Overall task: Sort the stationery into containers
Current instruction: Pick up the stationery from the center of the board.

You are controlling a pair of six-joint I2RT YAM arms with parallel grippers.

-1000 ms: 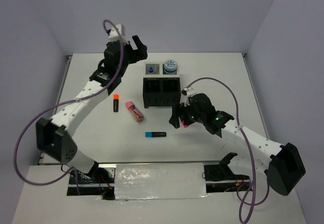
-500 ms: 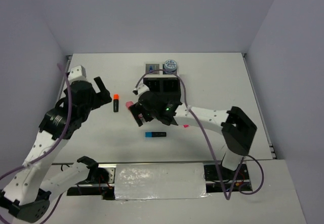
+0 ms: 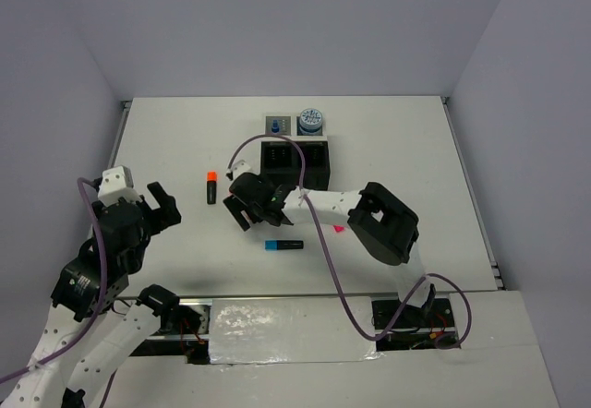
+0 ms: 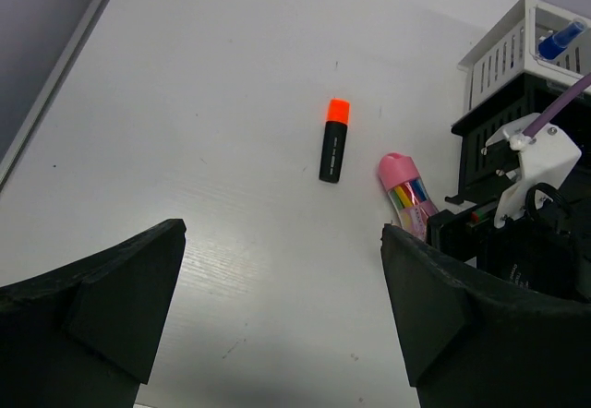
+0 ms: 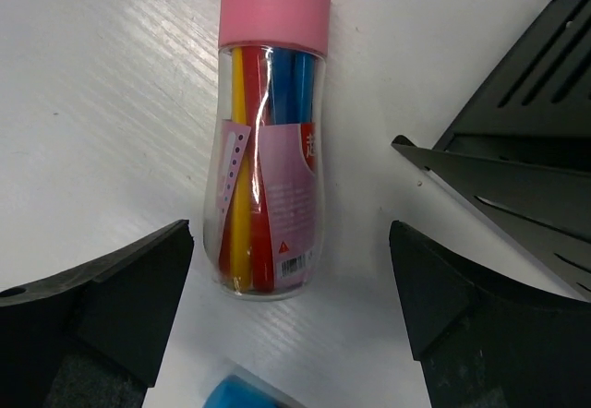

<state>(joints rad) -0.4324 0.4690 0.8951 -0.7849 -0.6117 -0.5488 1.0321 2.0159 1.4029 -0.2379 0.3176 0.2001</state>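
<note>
Right claw [image 3: 242,207] is hanging low over the pink multicoloured marker [image 5: 272,150], released. In the right wrist view its jaws are standing wide on either side of the barrel, with bare counter [image 3: 397,150] showing in both gaps, so nothing is being grasped. The marker is lying flat on the counter just in front of the black box [image 3: 295,159], with its pink cap pointing away from the claw.

Left claw [image 3: 164,205] is hanging over the left side of the counter, well apart from everything. It too is released, jaws spread and gripping nothing.

The orange-capped highlighter [image 3: 211,187] is lying flat to the left of the marker, apart from it. The blue-capped highlighter [image 3: 283,245] is lying nearer the arm bases, just below the right claw.

Two light grey trays are sitting side by side behind the black box. The left tray [image 3: 276,125] is holding the slim blue-white pen [image 3: 275,126], which is standing up. The right tray [image 3: 312,132] is holding a patterned roll [image 3: 311,117].
</note>
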